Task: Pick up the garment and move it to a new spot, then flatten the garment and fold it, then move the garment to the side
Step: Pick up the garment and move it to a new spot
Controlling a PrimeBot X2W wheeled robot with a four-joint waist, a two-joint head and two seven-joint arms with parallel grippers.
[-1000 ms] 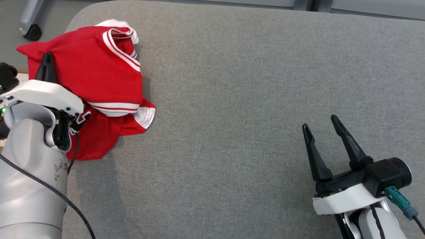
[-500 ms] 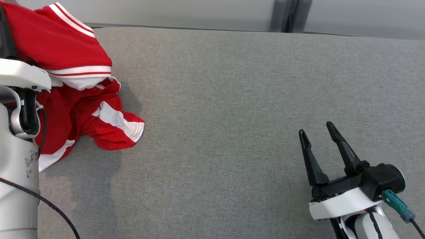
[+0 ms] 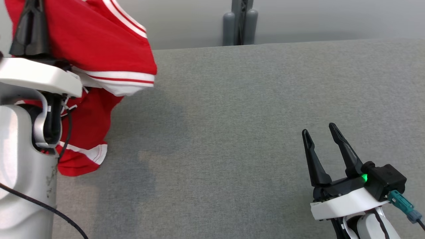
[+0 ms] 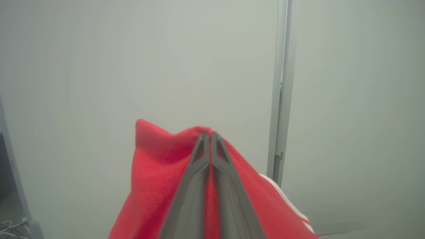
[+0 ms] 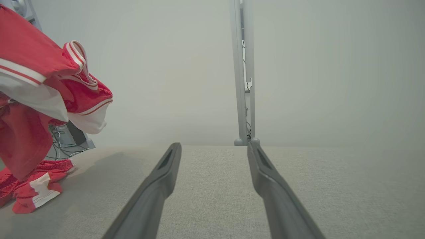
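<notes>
The garment (image 3: 96, 43) is a red shirt with white-striped trim. It hangs lifted at the far left of the head view, its lower end (image 3: 79, 162) trailing onto the grey table (image 3: 249, 116). My left gripper (image 3: 31, 10) is shut on the red cloth near its top; in the left wrist view its fingers (image 4: 210, 136) pinch a fold of the garment (image 4: 156, 172). My right gripper (image 3: 320, 131) stands open and empty over the table's right side. In the right wrist view the garment (image 5: 36, 99) hangs at the left, its hem on the table (image 5: 215, 186).
A pale wall runs behind the table, with a grey upright post (image 3: 239, 23) at the table's far edge. Cables lie on the floor (image 5: 61, 142) past the table's left end.
My left gripper has raised the garment off the table, so most of it now hangs. The head camera has tilted up, showing the wall. The right gripper stays open but has moved up and sideways.
</notes>
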